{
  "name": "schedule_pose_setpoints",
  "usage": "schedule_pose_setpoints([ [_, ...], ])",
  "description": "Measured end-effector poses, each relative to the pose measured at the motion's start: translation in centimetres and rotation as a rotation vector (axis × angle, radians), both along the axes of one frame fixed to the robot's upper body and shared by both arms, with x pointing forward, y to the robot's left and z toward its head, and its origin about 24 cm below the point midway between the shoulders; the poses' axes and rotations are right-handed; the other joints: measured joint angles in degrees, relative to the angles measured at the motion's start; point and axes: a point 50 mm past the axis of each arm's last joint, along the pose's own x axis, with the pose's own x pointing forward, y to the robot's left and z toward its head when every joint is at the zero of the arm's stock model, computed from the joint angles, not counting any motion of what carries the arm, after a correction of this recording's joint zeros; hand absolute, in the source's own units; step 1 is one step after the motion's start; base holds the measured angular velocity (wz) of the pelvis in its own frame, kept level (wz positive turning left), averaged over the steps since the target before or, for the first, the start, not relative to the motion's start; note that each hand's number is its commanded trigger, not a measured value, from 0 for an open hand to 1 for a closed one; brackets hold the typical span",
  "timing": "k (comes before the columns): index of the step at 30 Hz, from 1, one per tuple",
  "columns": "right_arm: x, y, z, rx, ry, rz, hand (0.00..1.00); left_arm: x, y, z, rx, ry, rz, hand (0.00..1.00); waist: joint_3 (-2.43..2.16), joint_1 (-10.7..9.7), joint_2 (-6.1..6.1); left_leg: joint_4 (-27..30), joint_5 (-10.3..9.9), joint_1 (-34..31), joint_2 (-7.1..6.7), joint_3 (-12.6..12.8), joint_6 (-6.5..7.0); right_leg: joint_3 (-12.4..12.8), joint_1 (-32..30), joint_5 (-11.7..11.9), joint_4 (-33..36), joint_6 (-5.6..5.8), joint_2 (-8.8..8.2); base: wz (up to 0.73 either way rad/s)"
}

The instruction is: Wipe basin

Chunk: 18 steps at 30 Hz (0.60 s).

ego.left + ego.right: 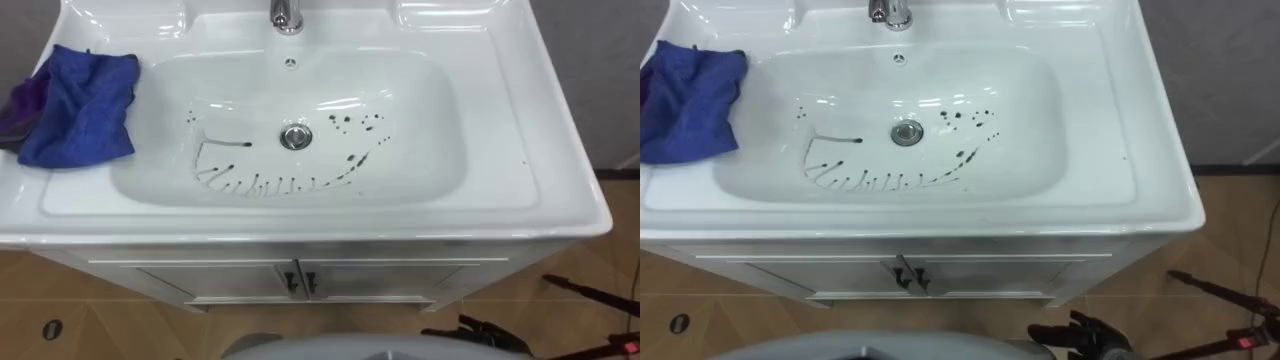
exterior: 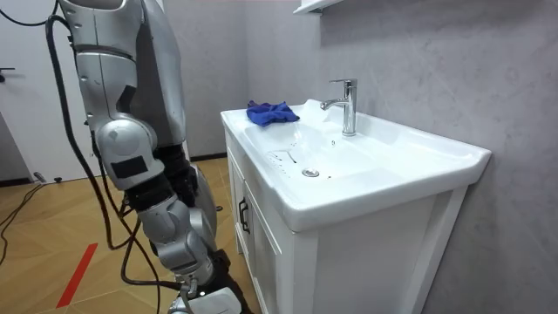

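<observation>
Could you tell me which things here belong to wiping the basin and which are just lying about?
For the job: white ceramic basin; dark splattered marks; crumpled blue cloth on its left ledge.
Just there: chrome tap; round metal drain; white cabinet doors.

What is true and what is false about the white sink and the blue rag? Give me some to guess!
The crumpled blue cloth lies on the left rim of the white ceramic basin. True.
Dark marks streak its inside near the round metal drain. True.
The cloth covers the drain. False: the drain is uncovered.
Water streams from the chrome tap. False: no stream shows.
</observation>
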Motion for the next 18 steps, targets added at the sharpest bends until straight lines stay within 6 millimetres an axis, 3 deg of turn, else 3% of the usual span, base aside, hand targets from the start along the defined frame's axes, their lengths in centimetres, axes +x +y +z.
schedule_pose_setpoints([
  [13,-0.1,-0.2,0.0,-0.001,0.010,0.008,0.00,-1.0,1.0,0.3,0.028,-0.031,0.203,0.00,-0.05,0.5,0.34,1.8,-0.8,0.0,-0.22,-1.8,-0.10,-2.7,1.9,-0.9,0.1,0.13,-0.19,0.09],
  [18,-0.8,-0.7,0.1,-0.019,0.025,-0.009,0.00,-2.3,1.6,0.5,0.073,-0.040,0.328,0.00,-0.11,1.9,0.89,2.0,-1.0,0.0,-0.64,-4.1,-0.22,-3.9,3.0,-1.5,0.0,0.27,-0.12,0.17],
])
